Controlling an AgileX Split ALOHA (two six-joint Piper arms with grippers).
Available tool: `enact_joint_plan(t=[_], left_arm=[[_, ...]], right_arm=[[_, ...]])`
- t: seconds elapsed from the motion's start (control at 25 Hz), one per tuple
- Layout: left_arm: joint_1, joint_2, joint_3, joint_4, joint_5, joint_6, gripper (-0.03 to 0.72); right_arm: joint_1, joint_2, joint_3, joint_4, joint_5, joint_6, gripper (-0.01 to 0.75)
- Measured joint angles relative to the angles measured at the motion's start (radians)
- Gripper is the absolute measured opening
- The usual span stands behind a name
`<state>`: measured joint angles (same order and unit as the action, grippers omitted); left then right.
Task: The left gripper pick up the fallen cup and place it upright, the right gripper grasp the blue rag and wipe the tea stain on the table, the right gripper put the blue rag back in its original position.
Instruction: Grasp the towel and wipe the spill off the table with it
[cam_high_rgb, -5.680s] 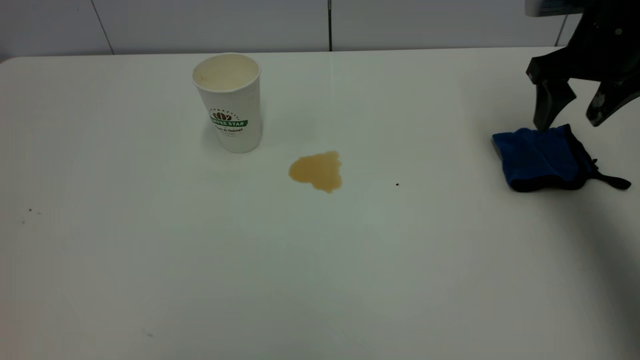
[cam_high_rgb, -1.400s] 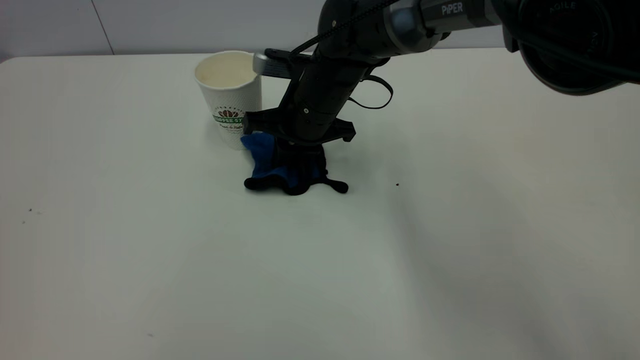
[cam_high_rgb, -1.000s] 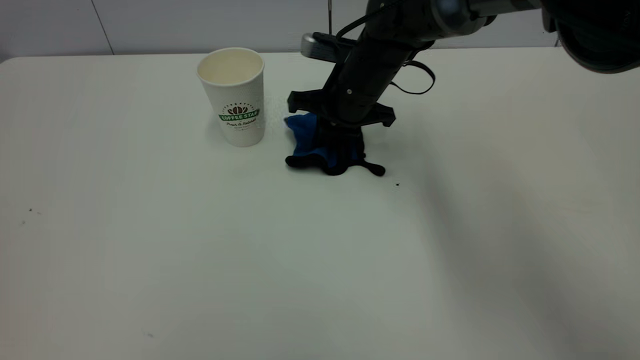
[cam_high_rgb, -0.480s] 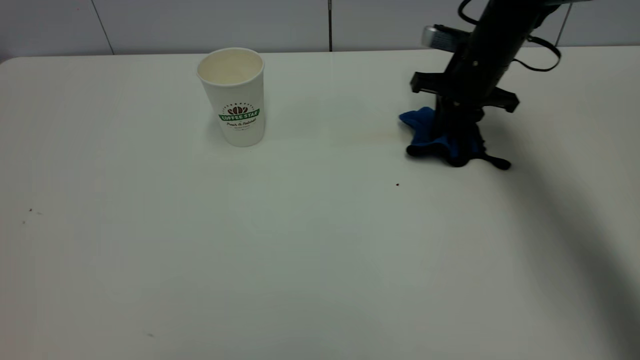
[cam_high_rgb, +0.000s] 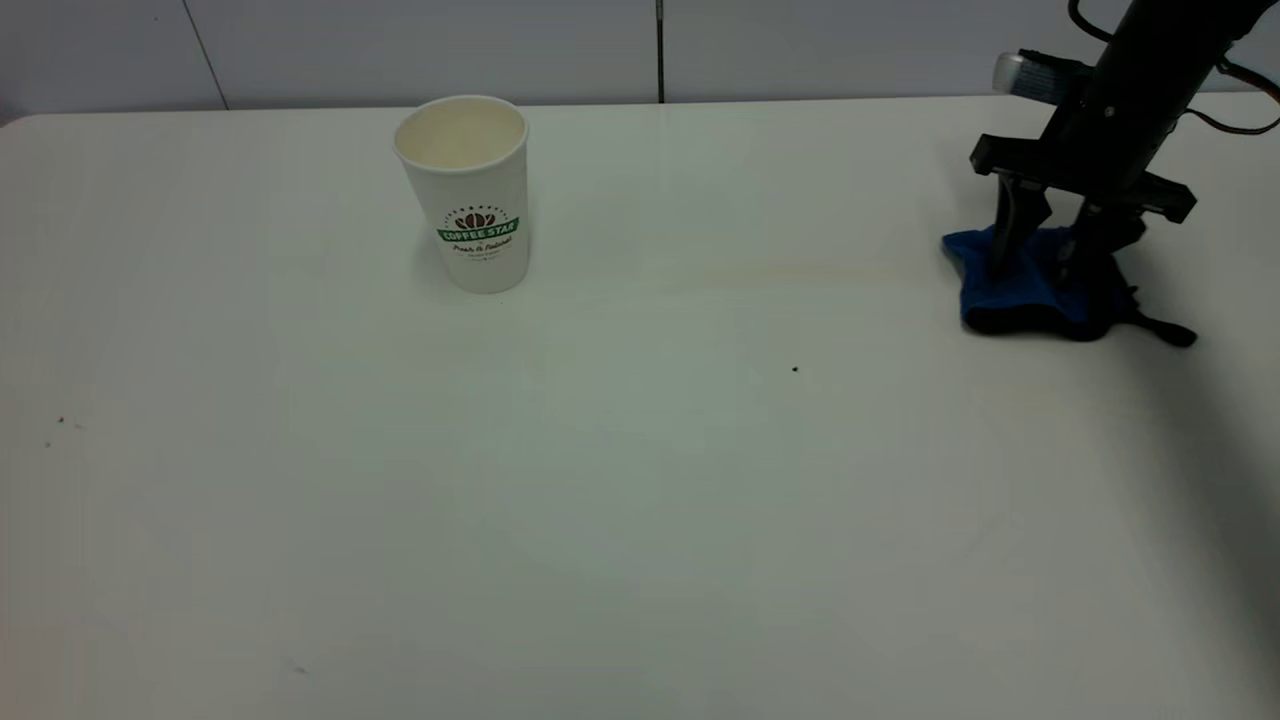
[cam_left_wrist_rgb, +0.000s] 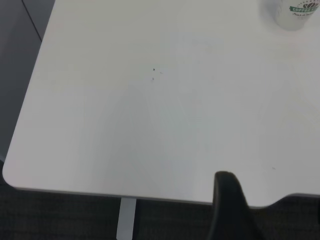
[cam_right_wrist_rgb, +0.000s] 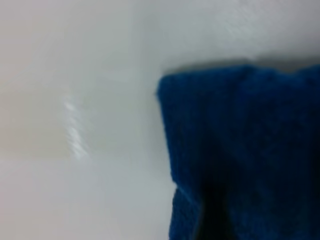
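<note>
The white cup (cam_high_rgb: 470, 200) with the green band stands upright at the back left of the table (cam_high_rgb: 640, 520); its lower part also shows in the left wrist view (cam_left_wrist_rgb: 297, 12). The blue rag (cam_high_rgb: 1035, 290) lies crumpled at the far right of the table and covers the lower right of the right wrist view (cam_right_wrist_rgb: 240, 150). My right gripper (cam_high_rgb: 1050, 245) stands over the rag, open, with its fingertips down in the cloth. No tea stain shows; only a faint pale streak (cam_high_rgb: 780, 270) runs between cup and rag. My left gripper (cam_left_wrist_rgb: 232, 210) is parked high by the table's front edge.
A tiny dark speck (cam_high_rgb: 795, 369) sits right of the table's middle, and a few small specks (cam_high_rgb: 60, 422) lie near the left edge. The table's rounded corner and a leg (cam_left_wrist_rgb: 127, 220) show in the left wrist view.
My right gripper wiped over the stain, then carried the rag from beside the cup to the far right. Its fingers have spread apart on the rag. The stain no longer shows.
</note>
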<state>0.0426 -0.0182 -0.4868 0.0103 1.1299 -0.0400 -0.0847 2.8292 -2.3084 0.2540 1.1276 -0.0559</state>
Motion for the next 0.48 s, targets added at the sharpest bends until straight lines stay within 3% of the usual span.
enact_joint_plan(t=[0.12, 0.32, 0.48], left_arm=[[0.000, 0.000, 0.000, 0.000, 0.000, 0.000, 0.452], [0.000, 0.000, 0.000, 0.000, 0.000, 0.000, 0.452], [0.000, 0.000, 0.000, 0.000, 0.000, 0.000, 0.452]], right_arm=[[0.000, 0.014, -0.056, -0.069, 0.063, -0.027, 0.709], [-0.004, -0.007, -0.130, -0.103, 0.081, -0.028, 0.730], [0.009, -0.115, -0.086, -0.094, 0.082, -0.025, 0.730]])
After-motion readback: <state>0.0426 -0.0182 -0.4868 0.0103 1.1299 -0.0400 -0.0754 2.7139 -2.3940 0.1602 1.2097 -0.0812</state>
